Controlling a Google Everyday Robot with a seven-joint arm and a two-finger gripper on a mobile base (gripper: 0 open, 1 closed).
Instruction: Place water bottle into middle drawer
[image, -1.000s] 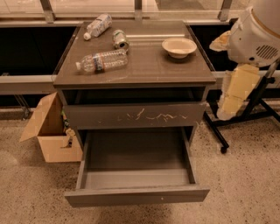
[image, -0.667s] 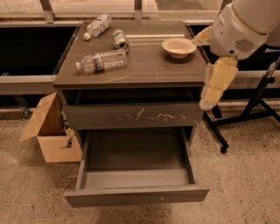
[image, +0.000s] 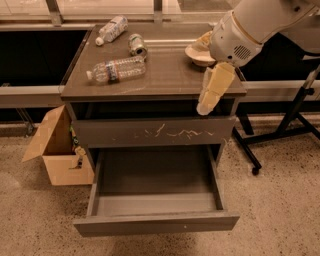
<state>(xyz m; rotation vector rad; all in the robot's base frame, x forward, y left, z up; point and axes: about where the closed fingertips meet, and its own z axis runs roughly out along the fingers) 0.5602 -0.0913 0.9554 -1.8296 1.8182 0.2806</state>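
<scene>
The water bottle, clear and crinkled with a blue-and-white label, lies on its side on the left part of the cabinet top. The middle drawer is pulled out wide below, its grey inside bare. My gripper, cream-coloured, hangs down over the cabinet's front right edge, well to the right of the bottle and above the open drawer. It holds nothing that I can see.
A shorter bottle and a metal can lie at the back of the top. A bowl sits at the right, partly behind my arm. The scratched drawer front is shut. A cardboard box stands left, a black stand right.
My arm has swung left from beside the cabinet to over its front right edge, now covering part of the bowl. The bottle and drawer have not moved.
</scene>
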